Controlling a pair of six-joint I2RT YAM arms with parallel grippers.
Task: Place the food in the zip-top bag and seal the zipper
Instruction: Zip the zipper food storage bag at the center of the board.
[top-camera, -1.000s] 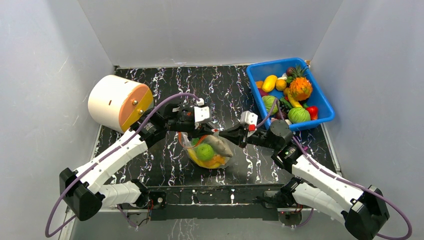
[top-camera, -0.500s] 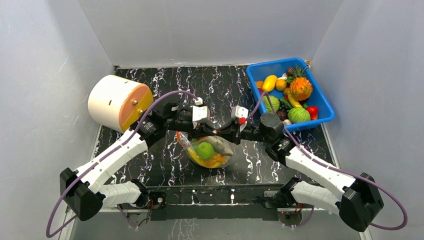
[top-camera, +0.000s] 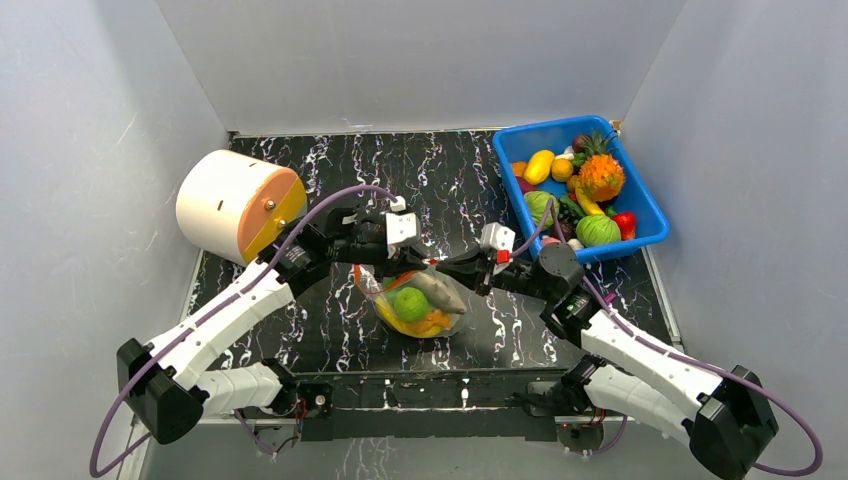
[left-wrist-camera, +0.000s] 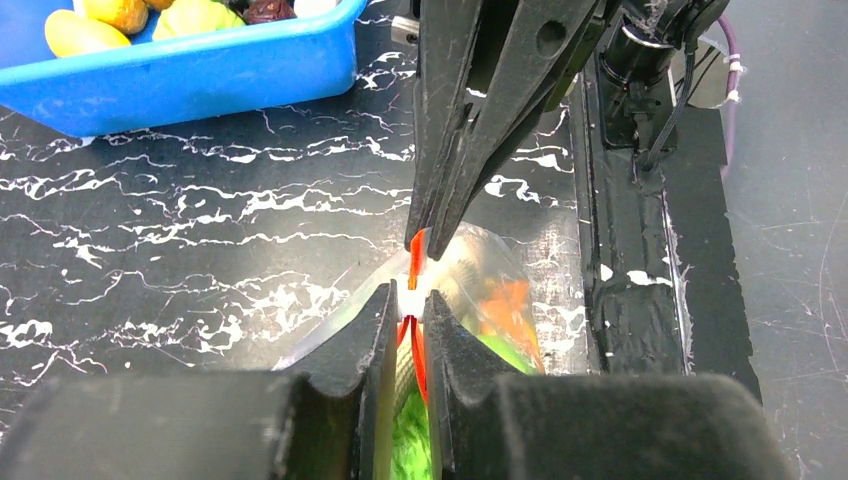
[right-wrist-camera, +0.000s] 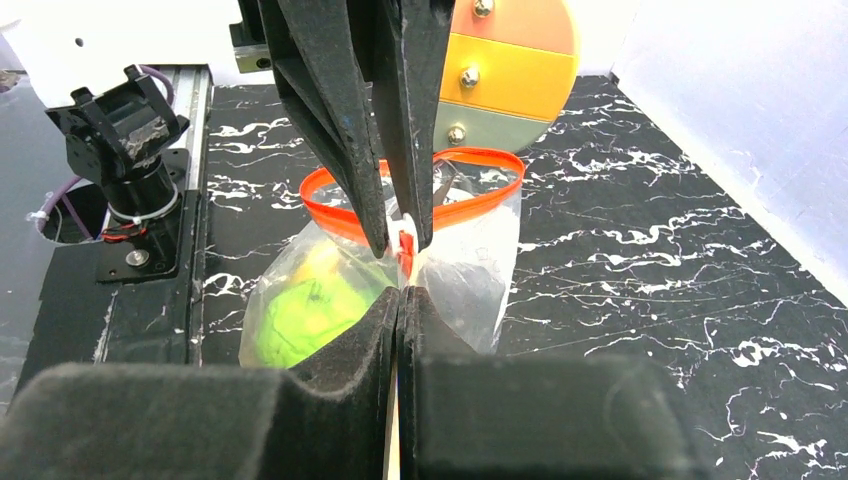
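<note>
Through the crinkled film of the zip-top bag, the food shows only as a green lump over something yellow, with a pale grey piece at its 3 o'clock. The shapes are blurred. The fingers of both tools cover the zipper where they meet, so I cannot tell how much of it is pressed shut. In the right wrist view, a red loop of it gapes open beyond the left fingers. Each wrist view cuts off its own arm.

The bag hangs over the table toward its 6 o'clock edge. The left arm climbs from 7 o'clock toward 2 o'clock, and its wrist then turns to 3 o'clock. The left gripper is clamped on the red strip. The right arm runs from 5 o'clock toward 10 o'clock. The right gripper is pinched tight on the same strip, tip to tip with the left.

Farther back, a cylinder sits at 10 o'clock and a blue bin at 2 o'clock.
</note>
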